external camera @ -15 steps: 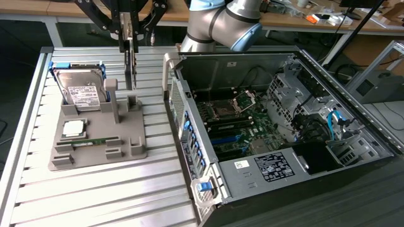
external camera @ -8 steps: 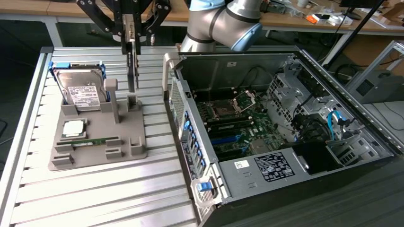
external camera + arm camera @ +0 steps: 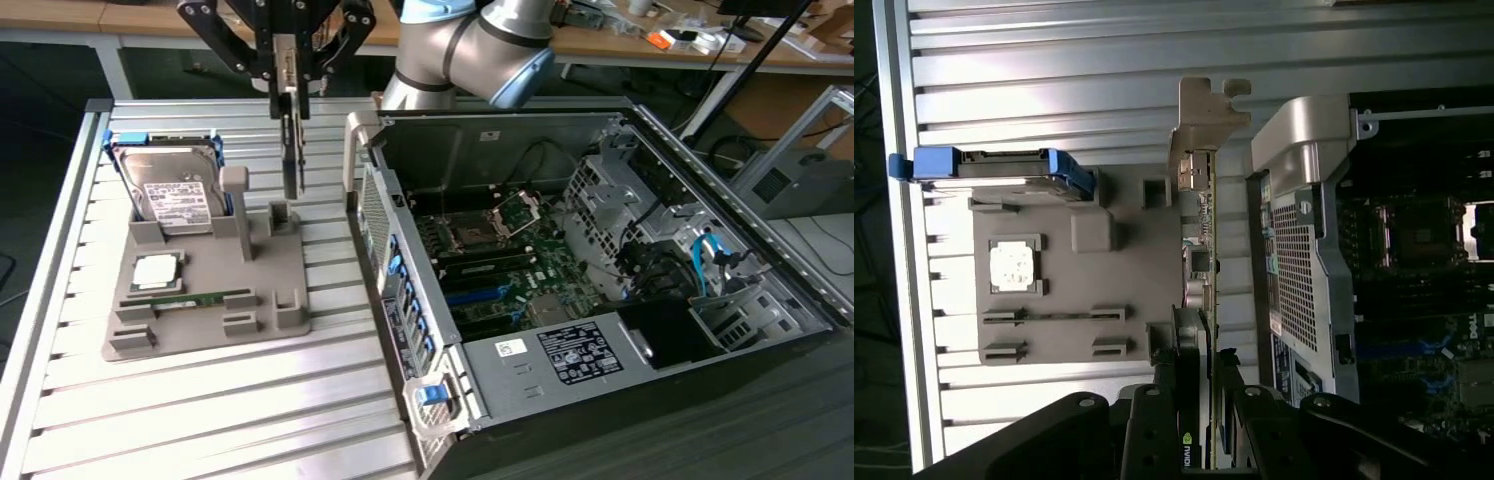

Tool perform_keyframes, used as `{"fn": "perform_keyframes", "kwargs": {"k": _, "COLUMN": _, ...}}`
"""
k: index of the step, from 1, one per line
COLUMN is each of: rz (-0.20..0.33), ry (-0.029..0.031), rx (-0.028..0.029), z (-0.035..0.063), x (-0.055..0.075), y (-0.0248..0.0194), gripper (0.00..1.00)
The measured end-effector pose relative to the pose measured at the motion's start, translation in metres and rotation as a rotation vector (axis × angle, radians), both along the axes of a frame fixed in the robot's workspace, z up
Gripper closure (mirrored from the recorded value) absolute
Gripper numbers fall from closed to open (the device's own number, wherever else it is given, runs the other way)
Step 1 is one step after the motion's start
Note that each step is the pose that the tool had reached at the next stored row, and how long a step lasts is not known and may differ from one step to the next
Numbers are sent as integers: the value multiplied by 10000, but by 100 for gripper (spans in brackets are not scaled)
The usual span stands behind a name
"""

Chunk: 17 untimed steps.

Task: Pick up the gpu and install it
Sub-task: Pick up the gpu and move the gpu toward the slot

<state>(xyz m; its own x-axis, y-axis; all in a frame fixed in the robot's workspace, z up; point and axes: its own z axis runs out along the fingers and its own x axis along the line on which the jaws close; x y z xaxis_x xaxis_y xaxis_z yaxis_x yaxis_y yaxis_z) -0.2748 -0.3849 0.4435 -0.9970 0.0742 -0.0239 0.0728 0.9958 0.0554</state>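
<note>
My gripper (image 3: 291, 98) hangs over the slatted table, shut on the gpu (image 3: 292, 150). The card is held on edge and points straight down, lifted clear above the grey holder tray (image 3: 200, 320), between that tray and the open computer case (image 3: 601, 270). In the wrist view the gpu (image 3: 1199, 250) shows edge-on, green board with its silver end bracket farthest from the gripper (image 3: 1194, 375). Black fingers (image 3: 1157, 400) press on both sides of the card. The motherboard (image 3: 494, 260) lies exposed inside the case.
The grey tray carries a hard drive (image 3: 171, 190) in a blue frame, a CPU (image 3: 156, 270) and a RAM stick (image 3: 187, 298). The case's raised side wall (image 3: 380, 230) stands just to the exterior view's right of the card. A cluttered workbench runs behind.
</note>
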Motion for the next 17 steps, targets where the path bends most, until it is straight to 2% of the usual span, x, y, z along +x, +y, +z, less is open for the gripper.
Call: {"fn": "perform_keyframes", "kwargs": {"k": 17, "rz": -1, "ry": 1, "rx": -23, "z": -5, "x": 258, "y": -69, "gripper": 73}}
